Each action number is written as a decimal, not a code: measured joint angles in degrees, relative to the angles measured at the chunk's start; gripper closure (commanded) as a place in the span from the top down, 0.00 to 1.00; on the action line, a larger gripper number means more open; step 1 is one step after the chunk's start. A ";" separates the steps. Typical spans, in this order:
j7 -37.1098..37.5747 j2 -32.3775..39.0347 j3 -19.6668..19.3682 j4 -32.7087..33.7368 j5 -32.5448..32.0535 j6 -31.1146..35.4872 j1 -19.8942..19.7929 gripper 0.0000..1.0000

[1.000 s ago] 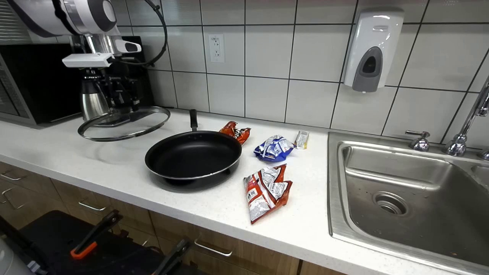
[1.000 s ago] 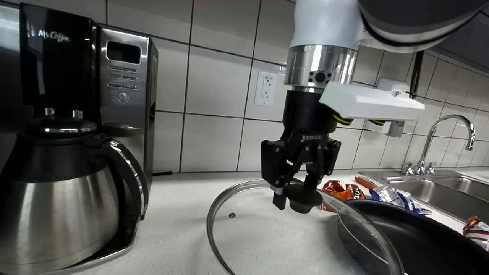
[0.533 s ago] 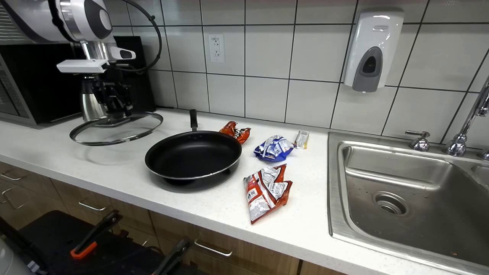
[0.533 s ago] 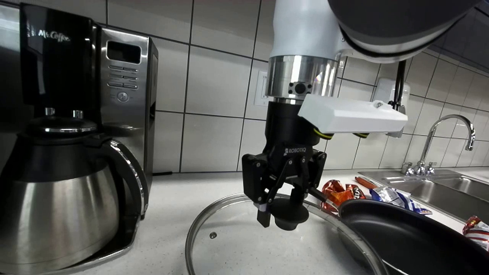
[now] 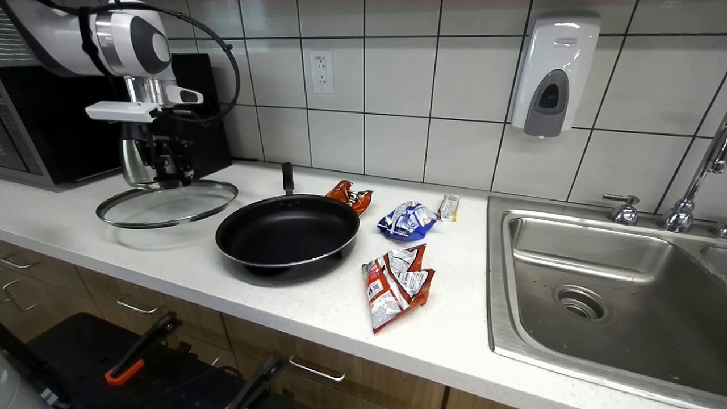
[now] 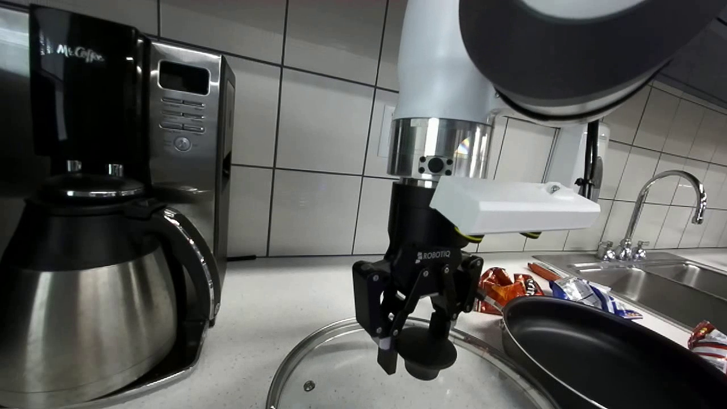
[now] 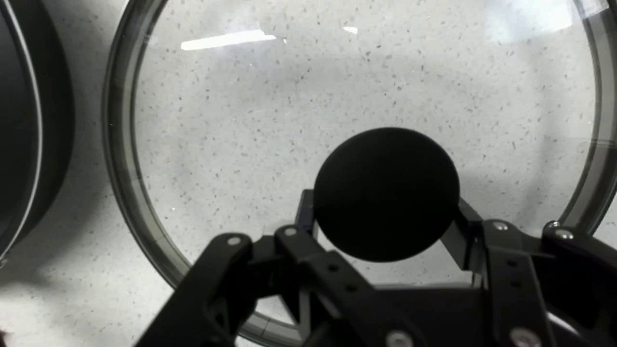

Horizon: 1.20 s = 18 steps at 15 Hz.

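A blue packet [image 5: 408,221] lies near the steel sink [image 5: 636,307]; a soap dispenser [image 5: 559,68] hangs on the tiled wall [image 5: 397,74]; a carafe [image 6: 93,318] stands in the coffee maker [image 6: 187,122].

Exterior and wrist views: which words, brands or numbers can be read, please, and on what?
"Mr. Coffee", on the coffee maker.
"ROBOTIQ", on the gripper.
Too small or blurred: print on the red-and-white wrapper, blue wrapper, orange-red wrapper, small packet and control panel.
Wrist view: none.
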 measured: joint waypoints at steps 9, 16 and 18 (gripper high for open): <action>6.79 2.46 -1.03 -0.15 0.02 4.44 0.45 0.37; 10.76 2.73 -2.39 -1.48 -0.03 5.80 1.87 0.37; 11.53 2.73 -2.39 -2.06 -0.03 5.98 2.01 0.37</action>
